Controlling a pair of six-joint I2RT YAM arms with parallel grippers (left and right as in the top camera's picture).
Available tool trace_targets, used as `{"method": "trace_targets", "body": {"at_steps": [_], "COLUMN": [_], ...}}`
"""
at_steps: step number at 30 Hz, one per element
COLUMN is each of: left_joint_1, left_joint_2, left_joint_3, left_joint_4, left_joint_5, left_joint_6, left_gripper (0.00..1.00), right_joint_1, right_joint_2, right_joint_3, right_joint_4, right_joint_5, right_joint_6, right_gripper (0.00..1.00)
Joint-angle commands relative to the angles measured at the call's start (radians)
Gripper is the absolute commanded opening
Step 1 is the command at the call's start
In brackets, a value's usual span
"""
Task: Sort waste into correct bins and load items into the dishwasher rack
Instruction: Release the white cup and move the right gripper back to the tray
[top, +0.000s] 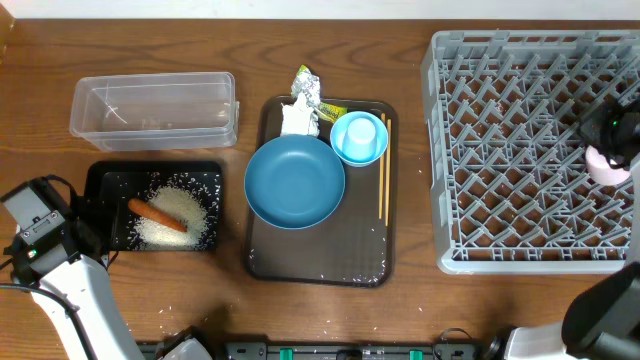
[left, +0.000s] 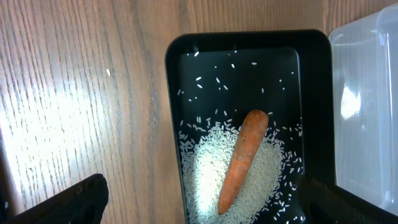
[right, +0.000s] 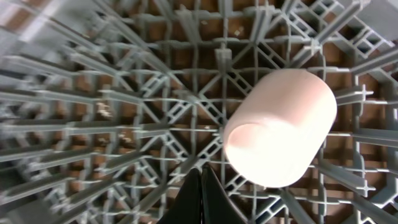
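The orange carrot (top: 156, 213) lies on a heap of white rice (top: 178, 215) in the black bin (top: 100, 180); both show in the left wrist view (left: 242, 158). My left gripper (left: 199, 202) is open above the bin's near end. My right gripper (right: 202, 186) is shut and empty over the grey rack (top: 500, 150), beside a whitish cup (right: 283, 127) lying on the pegs. The large blue bowl (top: 295, 181), small light-blue bowl (top: 359, 138) holding a cup, chopsticks (top: 382, 180), white tissue (top: 298, 118), silver foil (top: 307, 85) and yellow-green packet (top: 331, 112) are on the brown tray (top: 320, 262).
The clear plastic tub (top: 155, 105) stands behind the black bin and shows at the right edge of the left wrist view (left: 367, 106). A few loose rice grains lie on the wooden table near the front.
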Motion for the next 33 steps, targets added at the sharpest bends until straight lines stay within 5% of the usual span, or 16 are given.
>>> {"method": "trace_targets", "body": {"at_steps": [1,22,33], "left_joint_1": [0.004,0.004,0.004], "left_joint_2": [0.003,0.003,0.003], "left_joint_3": [0.021,0.021,0.021], "left_joint_4": [-0.002,-0.002,-0.002], "left_joint_5": [-0.005,-0.005,-0.005], "left_joint_6": [0.002,0.002,0.002], "left_gripper": [0.98,0.98,0.98], "right_joint_1": [-0.002,-0.071,-0.09], "right_joint_2": [0.018,0.103,0.103], "right_joint_3": [0.011,0.025,0.219], "right_joint_4": [0.002,-0.004,-0.171], "right_joint_5": [0.081,0.158,0.22], "right_joint_6": [0.013,0.02,0.021], "right_gripper": [0.01,0.01,0.05]}}
